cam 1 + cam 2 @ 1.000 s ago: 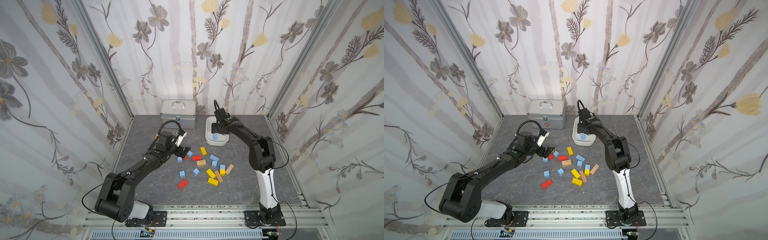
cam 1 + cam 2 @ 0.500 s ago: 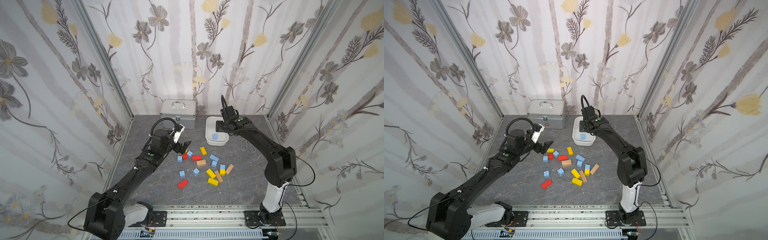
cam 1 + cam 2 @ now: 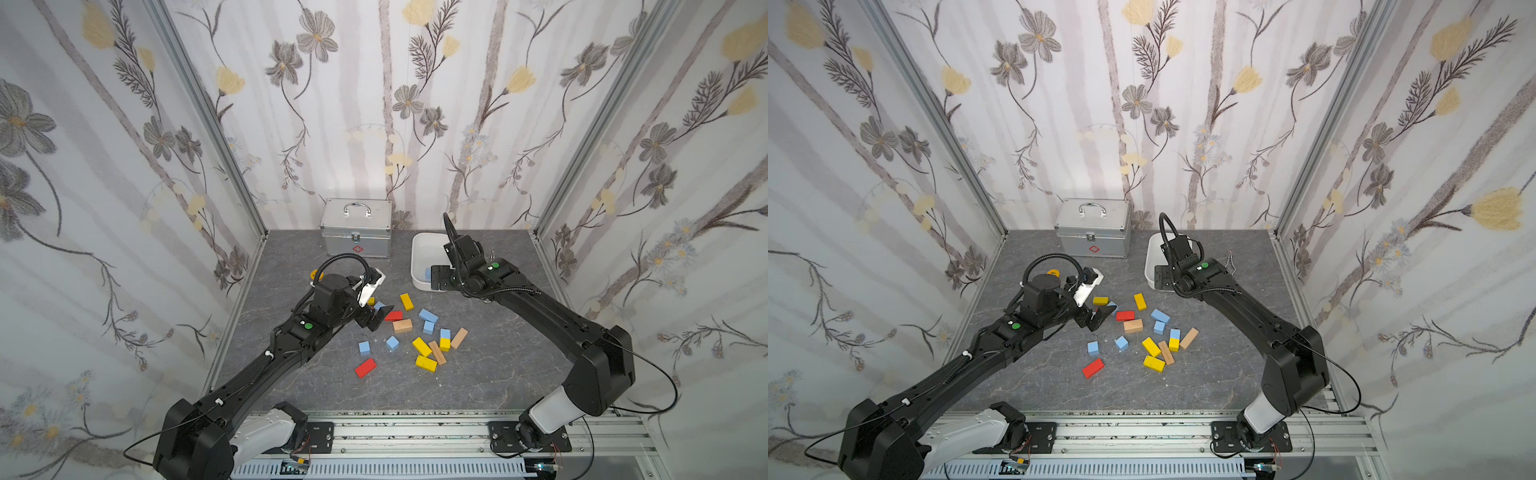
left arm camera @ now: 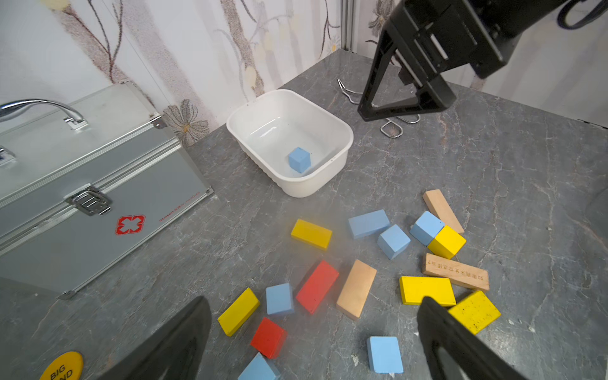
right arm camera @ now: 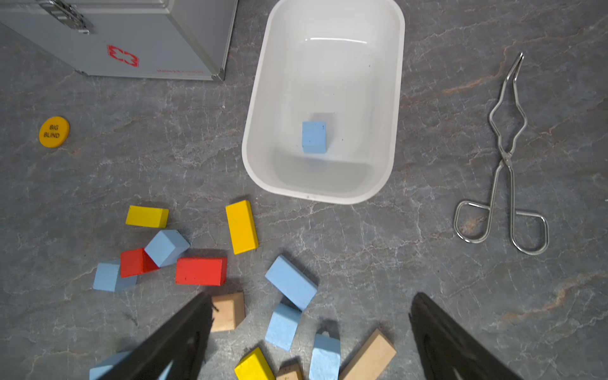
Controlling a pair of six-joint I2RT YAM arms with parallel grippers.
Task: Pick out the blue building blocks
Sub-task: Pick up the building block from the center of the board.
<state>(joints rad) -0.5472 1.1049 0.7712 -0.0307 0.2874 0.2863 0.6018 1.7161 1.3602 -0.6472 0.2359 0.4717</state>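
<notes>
Left gripper [image 3: 376,318] and right gripper [image 3: 439,277] both spread, empty. We flag the blue block [image 5: 167,247] leaning on the red cube [image 5: 135,263]: a careless pinch may drag both.

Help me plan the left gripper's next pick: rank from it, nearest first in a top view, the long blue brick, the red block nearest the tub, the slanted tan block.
From the left gripper:
1. red block, just to its right.
2. long blue brick, mid-pile.
3. slanted tan block, pile's right edge.
</notes>
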